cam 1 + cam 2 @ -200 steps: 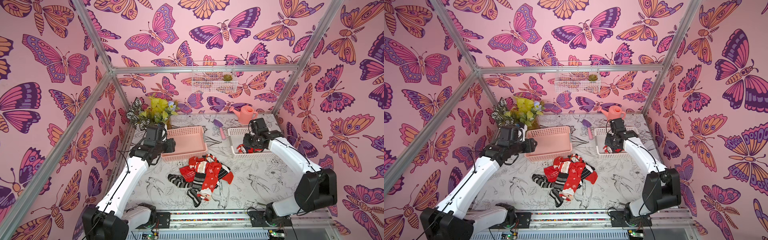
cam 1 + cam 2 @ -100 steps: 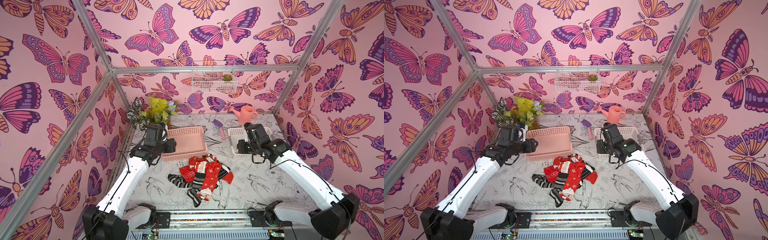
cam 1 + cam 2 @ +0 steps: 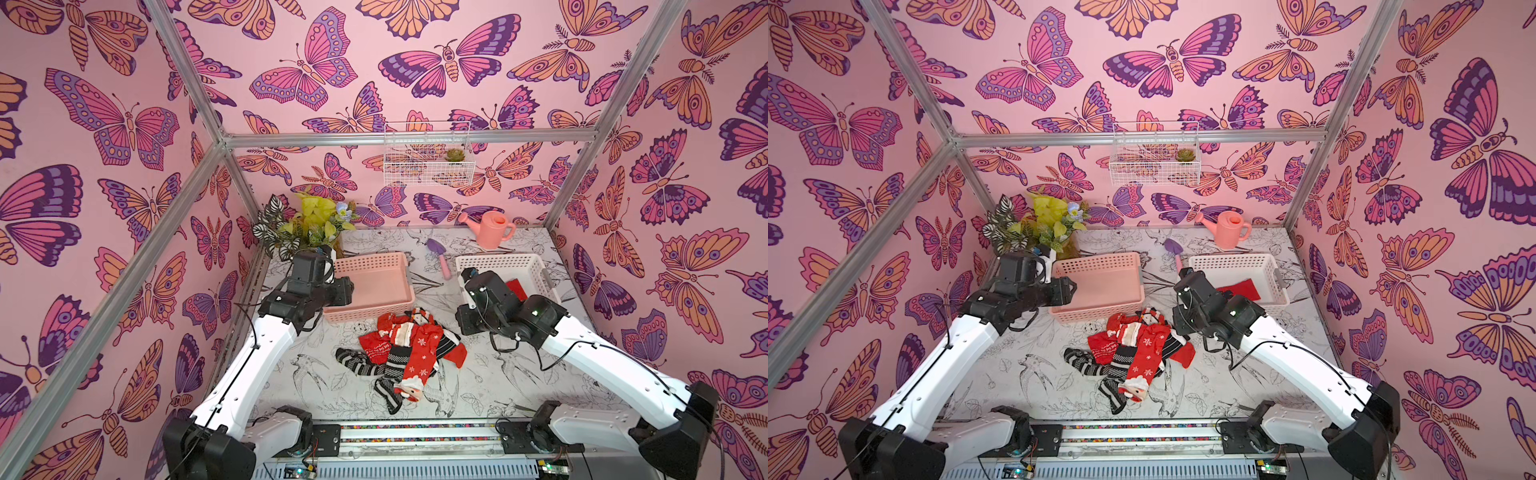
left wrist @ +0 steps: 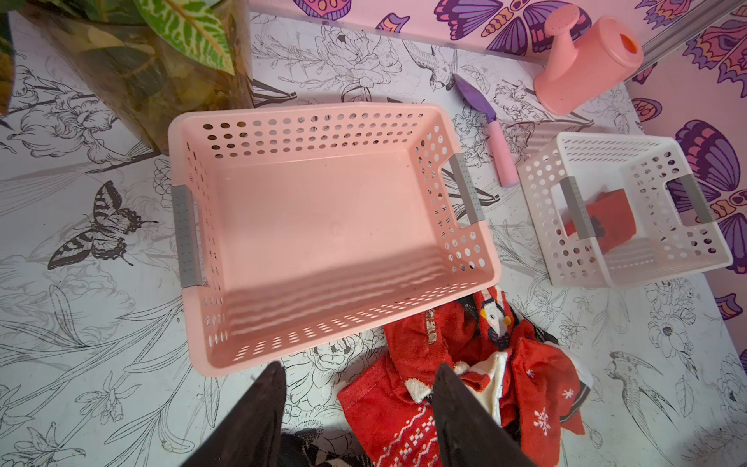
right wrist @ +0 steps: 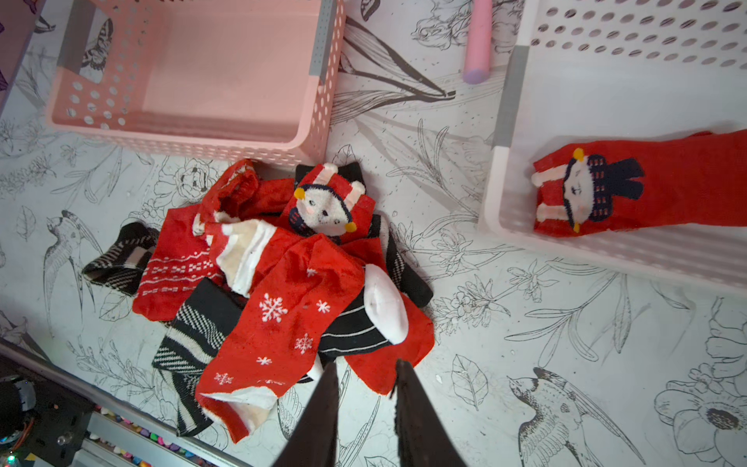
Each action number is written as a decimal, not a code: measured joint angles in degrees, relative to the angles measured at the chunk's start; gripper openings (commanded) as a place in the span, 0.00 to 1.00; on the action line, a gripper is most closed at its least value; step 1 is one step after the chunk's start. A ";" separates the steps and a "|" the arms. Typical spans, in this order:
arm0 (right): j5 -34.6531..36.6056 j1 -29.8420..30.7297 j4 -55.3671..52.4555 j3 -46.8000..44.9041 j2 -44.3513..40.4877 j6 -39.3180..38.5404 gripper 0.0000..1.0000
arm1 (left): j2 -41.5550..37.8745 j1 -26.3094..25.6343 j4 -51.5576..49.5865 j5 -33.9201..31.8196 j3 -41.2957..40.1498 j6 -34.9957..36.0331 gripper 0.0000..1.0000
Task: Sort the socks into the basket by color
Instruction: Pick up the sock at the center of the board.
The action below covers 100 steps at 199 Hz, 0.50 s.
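With one red sock point(image 5: 646, 190) in the far-right white basket point(image 3: 496, 258), the right gripper point(image 5: 366, 364), slightly parted and empty, hovers over the right edge of the central sock pile point(image 3: 409, 353), its next move likely a drop onto one sock, while the left gripper point(image 4: 359, 366) hangs wider open, empty.

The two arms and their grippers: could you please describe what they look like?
The left arm and right arm have white shell links, black joints and wrist housings, and thin black cables along the outside. The left gripper and right gripper have dark fingers tapering to points.
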 measured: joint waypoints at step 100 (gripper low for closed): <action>-1.22 5.77 7.37 -3.56 7.04 5.64 0.25 | -0.50 -0.42 0.00 -0.04 -0.37 0.00 0.61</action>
